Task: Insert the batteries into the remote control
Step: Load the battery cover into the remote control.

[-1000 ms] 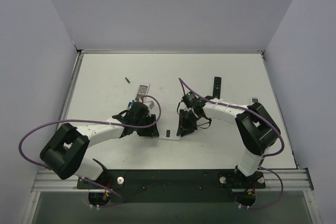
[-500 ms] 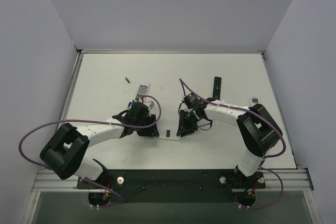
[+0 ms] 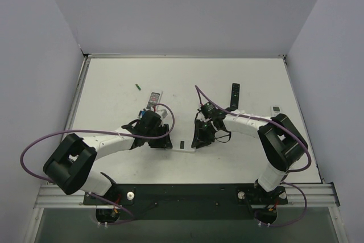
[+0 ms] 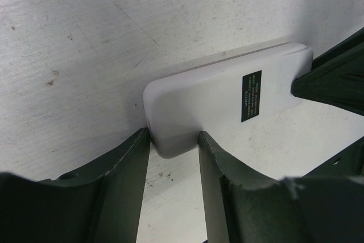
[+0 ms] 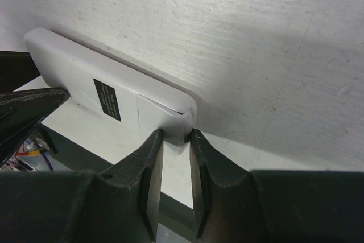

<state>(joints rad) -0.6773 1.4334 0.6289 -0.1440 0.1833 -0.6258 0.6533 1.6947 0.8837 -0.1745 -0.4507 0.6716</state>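
From above, the remote control [image 3: 182, 145] lies just below the middle of the frame, spanned between the left fingers [image 3: 162, 140] and the right fingers [image 3: 199, 138]. A green battery [image 3: 138, 87] sits well apart toward the upper left of the table [image 3: 114, 78], so loading has not begun.

In the left wrist view, the left fingers [image 4: 122, 180] stand narrow, one on each side of the remote's rounded end at lower centre. Its plain back faces up with the dark label [image 4: 251, 96] at the right. We judge this hand's job is to anchor the body: keep the grip square and don't let it twist.

In the right wrist view, the right fingers [image 5: 151, 163] pinch the opposite end, right at the battery cover [image 5: 159, 115], whose edge looks slightly raised. We should draw that cover straight along the remote's length, low and gentle, so the thin lid neither jams nor springs away.
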